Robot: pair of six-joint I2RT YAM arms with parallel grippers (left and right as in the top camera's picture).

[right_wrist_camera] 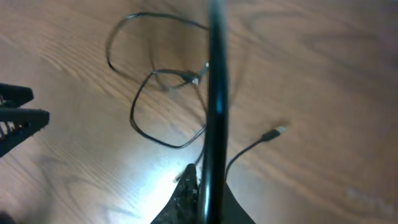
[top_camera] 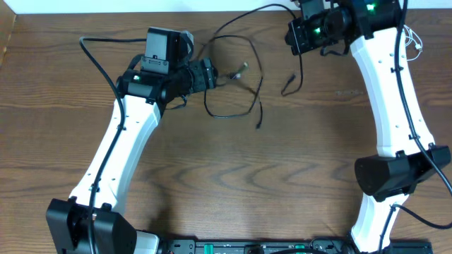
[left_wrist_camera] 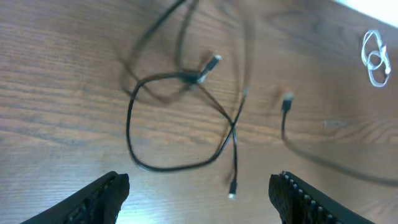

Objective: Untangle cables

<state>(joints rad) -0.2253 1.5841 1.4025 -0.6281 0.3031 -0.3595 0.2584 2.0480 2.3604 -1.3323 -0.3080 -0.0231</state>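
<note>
A thin black cable lies in a tangled loop between the arms, with a silver plug inside the loop and another plug end below it. The loop also shows in the left wrist view and the right wrist view. My right gripper is shut on a black cable strand at the back. One end hangs down to a plug. My left gripper is open and empty, just left of the loop. I cannot tell which strand belongs to which cable.
A small coil of thin white cord lies at the far right by the right arm. The brown wooden table ends at a white wall along the back. Thicker black arm wires run beside both arms.
</note>
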